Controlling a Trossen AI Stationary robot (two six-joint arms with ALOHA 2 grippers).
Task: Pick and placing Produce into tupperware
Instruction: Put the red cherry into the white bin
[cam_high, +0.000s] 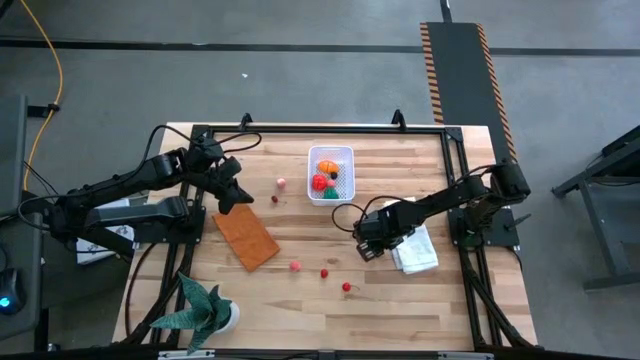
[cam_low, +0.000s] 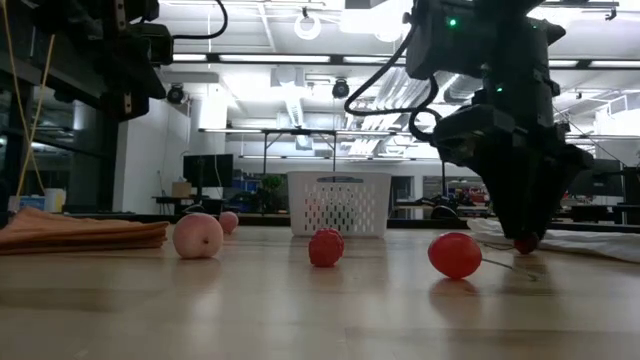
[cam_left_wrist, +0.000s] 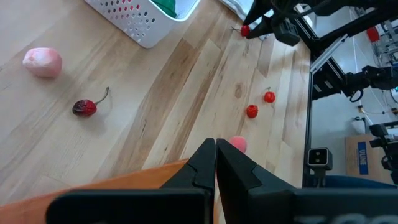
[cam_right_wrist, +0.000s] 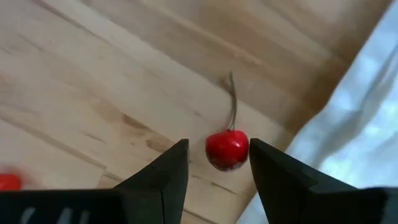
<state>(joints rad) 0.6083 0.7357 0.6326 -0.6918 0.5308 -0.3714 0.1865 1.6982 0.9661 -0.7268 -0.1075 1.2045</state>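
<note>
A red cherry (cam_right_wrist: 227, 149) with a thin stem lies on the wood right between the spread fingers of the right gripper (cam_right_wrist: 217, 163), its stem pointing away from the wrist; the white perforated tupperware (cam_high: 331, 172) stands well beyond that gripper toward the table's far edge — inside it an orange piece (cam_high: 327, 165), a red ball (cam_high: 320, 182) and a green piece (cam_high: 331, 192); three more red and pink pieces (cam_high: 323, 272) lie on the near side of the right gripper, toward the table's middle; a pale pink piece (cam_left_wrist: 43, 62) and a dark stemmed cherry (cam_left_wrist: 85, 107) lie ahead of the closed left gripper (cam_left_wrist: 216, 163), between it and the tupperware.
</note>
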